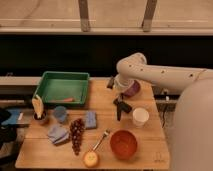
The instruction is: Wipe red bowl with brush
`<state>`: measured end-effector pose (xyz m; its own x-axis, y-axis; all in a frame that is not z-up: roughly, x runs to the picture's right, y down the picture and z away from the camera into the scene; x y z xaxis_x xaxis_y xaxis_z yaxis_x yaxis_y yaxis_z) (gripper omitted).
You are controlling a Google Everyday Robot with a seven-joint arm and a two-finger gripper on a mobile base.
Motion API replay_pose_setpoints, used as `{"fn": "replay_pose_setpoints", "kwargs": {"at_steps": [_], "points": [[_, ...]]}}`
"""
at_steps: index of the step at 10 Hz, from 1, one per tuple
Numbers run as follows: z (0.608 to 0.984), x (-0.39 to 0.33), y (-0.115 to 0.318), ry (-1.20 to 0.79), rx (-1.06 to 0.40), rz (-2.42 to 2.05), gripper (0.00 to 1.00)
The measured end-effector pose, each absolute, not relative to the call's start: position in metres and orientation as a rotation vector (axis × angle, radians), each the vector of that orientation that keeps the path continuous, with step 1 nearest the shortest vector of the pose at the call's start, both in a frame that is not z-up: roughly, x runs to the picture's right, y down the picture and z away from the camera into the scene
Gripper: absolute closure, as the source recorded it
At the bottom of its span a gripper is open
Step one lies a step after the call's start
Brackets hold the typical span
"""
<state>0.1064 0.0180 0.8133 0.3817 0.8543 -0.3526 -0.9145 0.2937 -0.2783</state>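
Black and slim, the brush point(119, 113) is gripped by the closed end effector point(118, 98) and sticks out roughly level from it toward the near side, above the wooden worktop point(150, 152); the red bowl point(123, 144) is set on the worktop nearer the camera than the end effector, well apart from the brush tip; a white cup point(140, 116) is seen just beside the brush; a purple bowl point(133, 89) is partly hidden behind the end effector.
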Motion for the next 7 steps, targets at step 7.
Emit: {"fn": "replay_pose_setpoints", "kwargs": {"at_steps": [7], "points": [[0.740,0.149,0.087,0.139,-0.518,1.316,1.00]]}}
